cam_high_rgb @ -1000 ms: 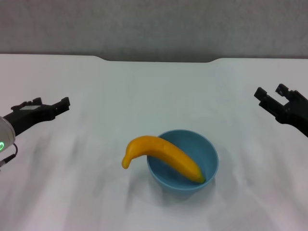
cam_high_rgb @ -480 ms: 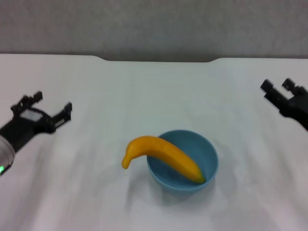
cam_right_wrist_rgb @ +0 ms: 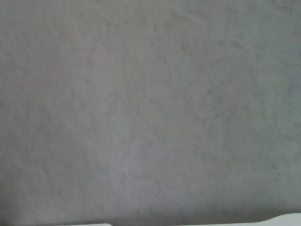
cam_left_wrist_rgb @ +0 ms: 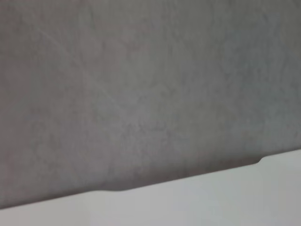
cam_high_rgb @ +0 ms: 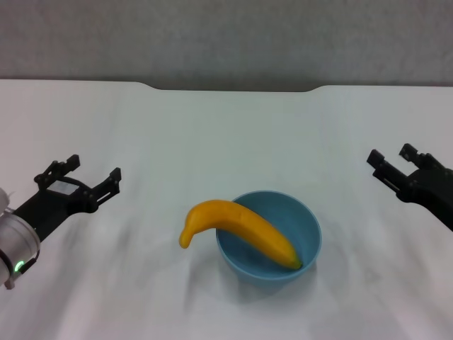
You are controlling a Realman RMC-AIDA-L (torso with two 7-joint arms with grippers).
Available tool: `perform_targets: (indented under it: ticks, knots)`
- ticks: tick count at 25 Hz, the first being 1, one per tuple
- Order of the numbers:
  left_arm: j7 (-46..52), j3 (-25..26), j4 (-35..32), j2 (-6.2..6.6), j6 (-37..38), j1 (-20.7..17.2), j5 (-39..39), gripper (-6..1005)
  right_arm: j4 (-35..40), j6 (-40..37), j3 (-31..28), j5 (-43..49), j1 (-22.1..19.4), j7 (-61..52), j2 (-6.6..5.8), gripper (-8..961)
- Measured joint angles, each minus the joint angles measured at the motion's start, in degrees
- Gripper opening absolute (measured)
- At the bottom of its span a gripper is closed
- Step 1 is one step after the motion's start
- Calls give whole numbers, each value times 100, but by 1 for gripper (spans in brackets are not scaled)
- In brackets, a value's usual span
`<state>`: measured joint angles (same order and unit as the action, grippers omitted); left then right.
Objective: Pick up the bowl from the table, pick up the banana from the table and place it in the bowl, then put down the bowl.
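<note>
Head view: I see the bowl (cam_high_rgb: 270,236) sitting on the table (cam_high_rgb: 212,134), the banana (cam_high_rgb: 237,228) lying in it with one end hanging over the rim. Left hand (cam_high_rgb: 90,180) and right hand (cam_high_rgb: 392,164) both spread open, empty, well apart from the bowl on either side.

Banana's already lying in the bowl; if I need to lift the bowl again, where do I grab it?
Probably the bowl's right rim, coming in with the right gripper. The banana overhangs the left rim, so that side is blocked; the right rim is bare.
</note>
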<state>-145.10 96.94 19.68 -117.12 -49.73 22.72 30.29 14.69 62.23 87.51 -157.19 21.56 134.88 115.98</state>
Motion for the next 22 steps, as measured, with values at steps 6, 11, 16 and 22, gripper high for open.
perform_targets:
  ticks: [6, 11, 16, 22]
  knots:
    - [71, 6, -59, 8, -143, -10, -274, 893, 11, 136, -74, -292, -68, 99, -7, 803]
    - [13, 40, -80, 39, -424, -202, -751, 893, -74, 144, -45, -688, -150, 352, -6, 803]
    - [-19, 44, -307, 54, -257, -142, -841, 893, -243, 62, -45, -701, -140, 392, -30, 803]
    - [-426, 104, -477, 19, 176, -91, -1012, 893, -311, -689, 65, -583, 30, 580, -18, 803]
